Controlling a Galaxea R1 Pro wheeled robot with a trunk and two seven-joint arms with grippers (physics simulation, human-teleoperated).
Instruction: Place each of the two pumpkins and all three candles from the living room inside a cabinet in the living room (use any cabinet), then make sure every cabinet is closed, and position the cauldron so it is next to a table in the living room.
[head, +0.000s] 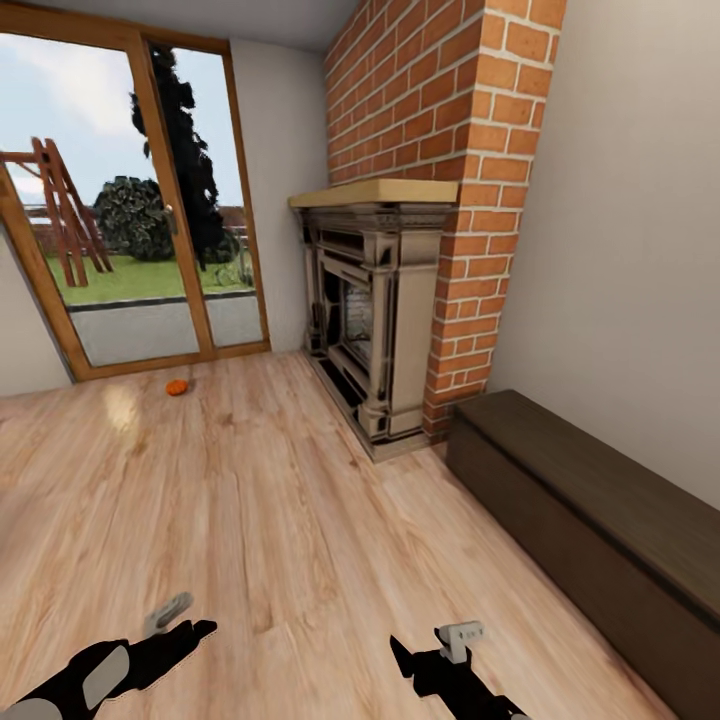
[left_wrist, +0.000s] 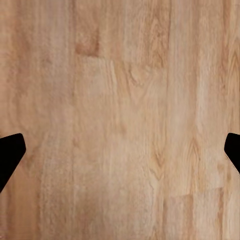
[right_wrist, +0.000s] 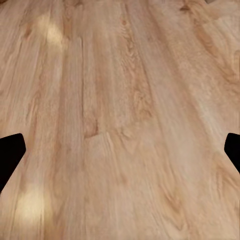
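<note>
Early in the task, judging by the layout: one pumpkin lying on the wooden floor just before the glass patio door, well apart from the cabinet along the right wall beside the brick fireplace. Cabinet fronts apparently shut, nothing visibly stowed. Left end effector released, fingers spread wide over bare floorboards, grasping nothing; right end effector likewise released and empty. Still to do: fetching this pumpkin, finding the second one, the three candles and the cauldron, then closing up.
</note>
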